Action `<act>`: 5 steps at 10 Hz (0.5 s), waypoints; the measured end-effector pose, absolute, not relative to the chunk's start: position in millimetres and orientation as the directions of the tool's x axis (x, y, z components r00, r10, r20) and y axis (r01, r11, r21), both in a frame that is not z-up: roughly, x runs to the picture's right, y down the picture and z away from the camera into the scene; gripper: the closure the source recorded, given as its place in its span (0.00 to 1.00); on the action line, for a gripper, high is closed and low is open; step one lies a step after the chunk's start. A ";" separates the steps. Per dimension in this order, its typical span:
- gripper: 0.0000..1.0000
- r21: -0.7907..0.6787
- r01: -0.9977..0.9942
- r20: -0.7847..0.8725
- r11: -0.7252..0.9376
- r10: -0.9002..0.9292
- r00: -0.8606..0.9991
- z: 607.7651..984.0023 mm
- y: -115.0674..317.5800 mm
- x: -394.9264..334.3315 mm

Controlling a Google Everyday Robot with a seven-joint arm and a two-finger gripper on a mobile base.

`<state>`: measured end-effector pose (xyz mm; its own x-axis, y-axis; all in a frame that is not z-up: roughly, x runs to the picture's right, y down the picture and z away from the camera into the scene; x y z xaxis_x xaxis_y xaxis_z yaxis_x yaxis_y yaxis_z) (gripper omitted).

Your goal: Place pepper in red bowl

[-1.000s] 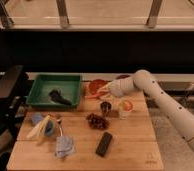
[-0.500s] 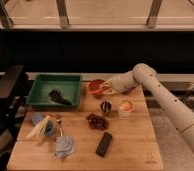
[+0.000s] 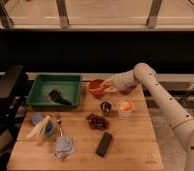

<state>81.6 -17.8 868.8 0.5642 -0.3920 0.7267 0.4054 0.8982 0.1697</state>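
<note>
Camera view — gripper [image 3: 106, 84] over red bowl [image 3: 97, 88]

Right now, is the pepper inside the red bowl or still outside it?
Cannot tell. The hand is over the red bowl at its right edge, and something reddish shows there, but the pepper cannot be told apart from the bowl.

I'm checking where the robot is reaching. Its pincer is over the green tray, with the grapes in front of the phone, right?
Not quite: the camera view shows the pincer over the red bowl, not the green tray. The grapes are behind the phone, not in front of it.
</note>
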 end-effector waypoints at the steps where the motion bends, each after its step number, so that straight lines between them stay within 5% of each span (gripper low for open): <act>1: 0.86 0.178 0.403 0.730 0.898 -0.395 0.557 875.7 -19.2 81.1; 5: 0.46 0.197 0.392 0.735 0.898 -0.400 0.547 901.8 -40.2 84.5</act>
<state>84.5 -40.2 901.8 0.5468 -0.4005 0.7353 0.3925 0.8983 0.1974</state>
